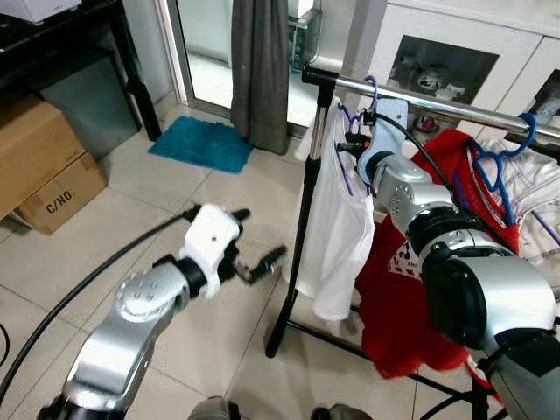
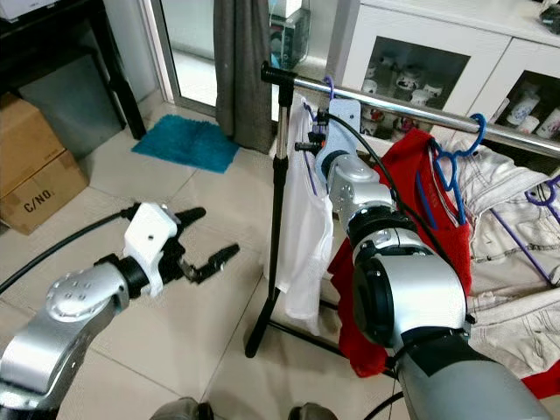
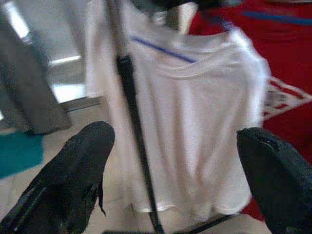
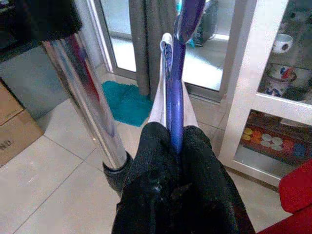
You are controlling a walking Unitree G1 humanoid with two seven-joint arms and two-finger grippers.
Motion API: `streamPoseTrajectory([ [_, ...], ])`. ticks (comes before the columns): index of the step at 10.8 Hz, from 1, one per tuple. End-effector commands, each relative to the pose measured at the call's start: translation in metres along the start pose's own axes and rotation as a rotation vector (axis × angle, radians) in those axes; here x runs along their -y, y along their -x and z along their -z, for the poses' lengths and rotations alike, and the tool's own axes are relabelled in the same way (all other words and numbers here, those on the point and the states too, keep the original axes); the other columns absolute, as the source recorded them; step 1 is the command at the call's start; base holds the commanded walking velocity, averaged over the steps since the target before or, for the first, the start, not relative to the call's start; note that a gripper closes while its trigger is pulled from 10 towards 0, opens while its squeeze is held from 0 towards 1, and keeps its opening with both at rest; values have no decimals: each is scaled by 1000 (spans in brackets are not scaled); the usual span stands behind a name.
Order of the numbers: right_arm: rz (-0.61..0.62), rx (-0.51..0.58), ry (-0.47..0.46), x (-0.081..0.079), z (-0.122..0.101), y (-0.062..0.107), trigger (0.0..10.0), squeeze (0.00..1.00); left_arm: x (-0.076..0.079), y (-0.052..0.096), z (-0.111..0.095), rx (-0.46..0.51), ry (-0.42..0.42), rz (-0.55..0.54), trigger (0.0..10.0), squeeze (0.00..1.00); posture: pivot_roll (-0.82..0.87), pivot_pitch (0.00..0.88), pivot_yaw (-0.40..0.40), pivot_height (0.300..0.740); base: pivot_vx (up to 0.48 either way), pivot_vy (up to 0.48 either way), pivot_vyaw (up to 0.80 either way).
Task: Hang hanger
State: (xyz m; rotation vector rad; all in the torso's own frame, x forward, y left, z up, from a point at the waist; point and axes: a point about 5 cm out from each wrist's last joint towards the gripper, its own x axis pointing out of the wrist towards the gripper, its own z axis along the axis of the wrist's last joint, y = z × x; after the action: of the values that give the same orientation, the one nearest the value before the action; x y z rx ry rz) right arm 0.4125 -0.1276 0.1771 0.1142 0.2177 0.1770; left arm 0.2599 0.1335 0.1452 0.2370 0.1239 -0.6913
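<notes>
The right gripper [image 4: 176, 146] is raised to the chrome rail [image 1: 437, 103] of the clothes rack, close to the rail's end above the black upright post [image 1: 308, 210]. Its two black fingers [image 4: 156, 161] are pressed together on the purple hanger [image 4: 178, 87], which carries a white shirt [image 1: 337, 227]. The right wrist view shows this grasp clearly: the hanger's stem rises from between the closed fingers, with the shiny upper part of the post just beside it. In the eye views the hanger's hook [image 1: 372, 87] sits at the rail, but I cannot tell if it rests on it.

The left gripper [image 1: 259, 236] is held low over the tiled floor [image 1: 175, 192], near the post but apart from it. Its fingers are spread wide and hold nothing. The left wrist view looks between them at the white shirt and the post.

Further along the rail a red garment [image 1: 402, 289] hangs on a blue hanger [image 1: 494, 171]. A teal mat [image 1: 201, 144] lies on the floor near a grey curtain [image 1: 260, 70], and a cardboard box [image 1: 39, 166] stands at the left.
</notes>
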Motion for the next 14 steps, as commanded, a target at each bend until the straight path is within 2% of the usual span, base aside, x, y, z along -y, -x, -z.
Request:
streamPoseTrajectory([
  [1, -10, 45, -9, 2, -9, 0, 0, 0, -6, -1, 0, 0, -7, -37, 10000, 0, 22, 0, -24, 740, 0, 0, 0],
  [2, -17, 72, 21, 4, -12, 1, 0, 0, -12, -6, -1, 28, -22, -85, 10000, 0, 2, 0, -17, 740, 0, 0, 0],
  [3, -20, 103, 39, 7, -16, 2, 0, 0, -18, -11, -4, 99, -12, -110, 10000, 0, -9, 0, -10, 740, 0, 0, 0],
  [4, -67, 172, 6, 7, -22, 5, 0, 0, -25, -17, -9, 144, -11, -165, 10000, 0, -25, 0, 2, 740, 0, 0, 0],
  [5, -104, 224, 19, 8, -20, 11, 0, 0, -28, -22, -13, 136, -14, -165, 10000, 0, -34, 0, 28, 740, 0, 0, 0],
  [6, -98, 252, 41, 11, -16, 16, 0, 0, -26, -23, -16, 144, -12, -119, 10000, 0, -38, 0, 36, 740, 0, 0, 0],
  [7, -100, 277, 53, 14, -10, 24, 0, 0, -25, -23, -17, 157, 49, -63, 10000, 0, -60, 0, 60, 740, 0, 0, 0],
  [8, -109, 299, 59, 16, -3, 35, 0, 0, -26, -23, -15, 159, 87, -63, 10000, 0, -66, 0, 60, 740, 0, 0, 0],
  [10, -134, 281, 83, 16, 9, 58, 0, 0, -26, -21, -7, 135, 107, -110, 10000, 0, -65, 0, 29, 740, 0, 0, 0],
  [11, -186, 232, 159, 13, 29, 79, 0, 0, -19, -14, -1, 126, 92, -118, 10000, 0, -57, 0, -12, 740, 0, 0, 0],
  [12, -195, 211, 181, 12, 35, 85, 0, 0, -20, -11, -1, 135, 88, -123, 10000, 0, -49, 0, -30, 740, 0, 0, 0],
  [13, -256, 149, 246, 19, 44, 102, 0, 0, -20, -5, -3, 170, 139, -101, 10000, 1000, -37, 0, -39, 740, 0, 0, 0],
  [14, -304, 91, 306, 24, 49, 117, 0, 0, -16, -2, -5, 186, 164, -40, 10000, 1000, -36, 0, -25, 740, 0, 0, 0],
])
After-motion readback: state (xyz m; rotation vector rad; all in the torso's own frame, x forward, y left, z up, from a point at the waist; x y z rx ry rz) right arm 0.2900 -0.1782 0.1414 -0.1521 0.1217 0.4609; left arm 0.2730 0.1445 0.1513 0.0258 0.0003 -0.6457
